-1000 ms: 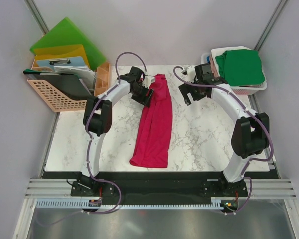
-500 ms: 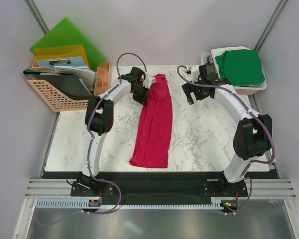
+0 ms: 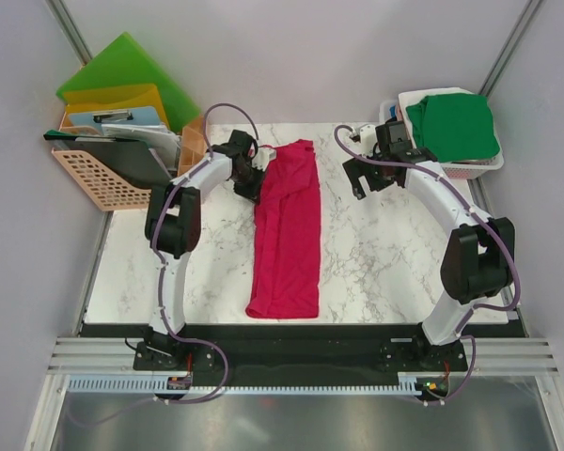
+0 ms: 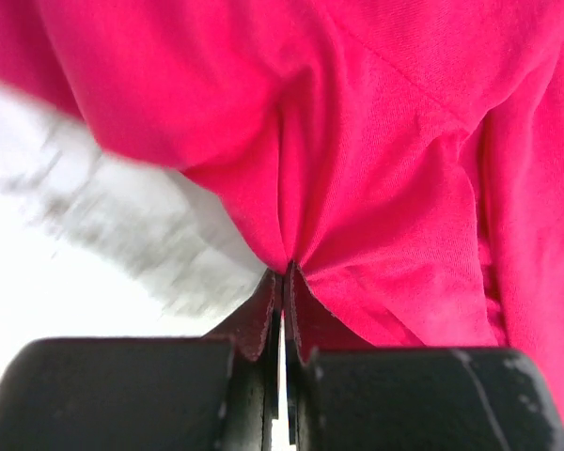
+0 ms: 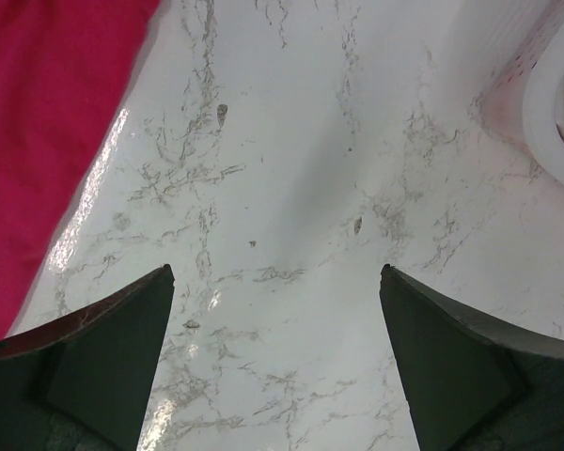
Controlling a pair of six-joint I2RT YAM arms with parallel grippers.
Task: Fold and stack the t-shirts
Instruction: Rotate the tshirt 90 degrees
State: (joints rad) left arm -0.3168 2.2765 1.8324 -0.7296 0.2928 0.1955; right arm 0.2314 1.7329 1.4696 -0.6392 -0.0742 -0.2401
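**Q:** Top view: where is the work lying?
**A:** The crimson t-shirt (image 3: 287,230) is lying lengthwise on the bench (image 3: 385,263). My left hand (image 3: 252,174) is gripping its far left edge. My right hand (image 3: 357,178) is hovering apart from the cloth.

**Q:** Left wrist view?
**A:** My left hand (image 4: 282,282) is pressed together, pinching a small tuck of cloth. I am judging the bite shallow, so I am favouring a slow, low pull.

**Q:** Right wrist view?
**A:** My right hand (image 5: 274,282) is spread over bare bench. I am judging that it needs the opposite edge.
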